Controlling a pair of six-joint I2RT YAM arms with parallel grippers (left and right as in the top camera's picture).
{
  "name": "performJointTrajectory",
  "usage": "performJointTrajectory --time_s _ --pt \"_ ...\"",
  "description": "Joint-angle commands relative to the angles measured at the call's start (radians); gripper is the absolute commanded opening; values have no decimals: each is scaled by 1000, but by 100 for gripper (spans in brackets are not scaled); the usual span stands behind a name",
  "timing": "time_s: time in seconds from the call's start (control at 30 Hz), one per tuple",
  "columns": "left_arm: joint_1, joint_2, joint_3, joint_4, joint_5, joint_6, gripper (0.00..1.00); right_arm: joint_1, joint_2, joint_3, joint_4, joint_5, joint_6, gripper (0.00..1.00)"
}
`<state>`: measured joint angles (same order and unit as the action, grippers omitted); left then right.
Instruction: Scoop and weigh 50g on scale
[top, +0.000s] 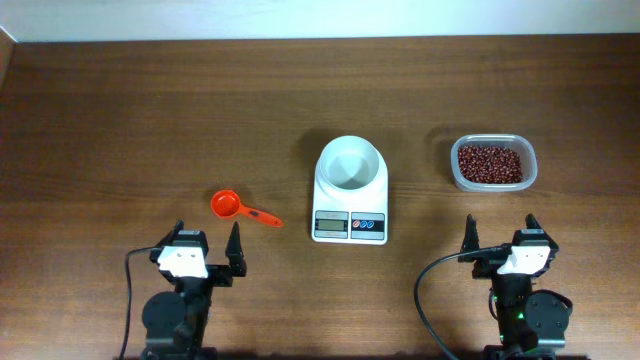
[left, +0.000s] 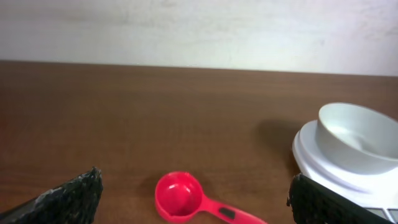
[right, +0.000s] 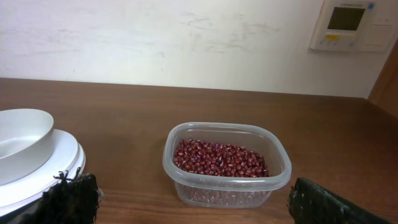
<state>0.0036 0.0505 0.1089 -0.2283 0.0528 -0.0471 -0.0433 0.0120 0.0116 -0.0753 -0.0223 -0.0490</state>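
Scale (top: 350, 190) mid-table, bowl (top: 350, 163) seems empty; beans (top: 490, 163) in tub (right: 225, 182); L gripper (top: 208, 232), R gripper (top: 500, 225) both agape, holding nothing.

Overhead, the scale (top: 350, 192) display is too small to read. In the left wrist view the right edge cuts the scale, a finger (left: 329, 202) hides its front, and the bottom edge clips the scoop (left: 186, 199) handle. The right wrist view crops it too.

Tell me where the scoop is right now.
In the overhead view the red scoop lies left of the scale, just beyond the left gripper, its handle pointing toward the scale.
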Motion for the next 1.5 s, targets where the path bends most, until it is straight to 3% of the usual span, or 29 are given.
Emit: performJointTrajectory --time_s 0.0,1.17,1.47 --pt "6 1 58 -17 15 -10 99 -3 -8 -6 -4 12 4 99" --pt "6 7 266 -134 14 -10 99 -3 -8 -6 -4 12 4 99" --pt "6 215 414 -196 15 -10 99 -3 -8 -6 -4 12 4 99"
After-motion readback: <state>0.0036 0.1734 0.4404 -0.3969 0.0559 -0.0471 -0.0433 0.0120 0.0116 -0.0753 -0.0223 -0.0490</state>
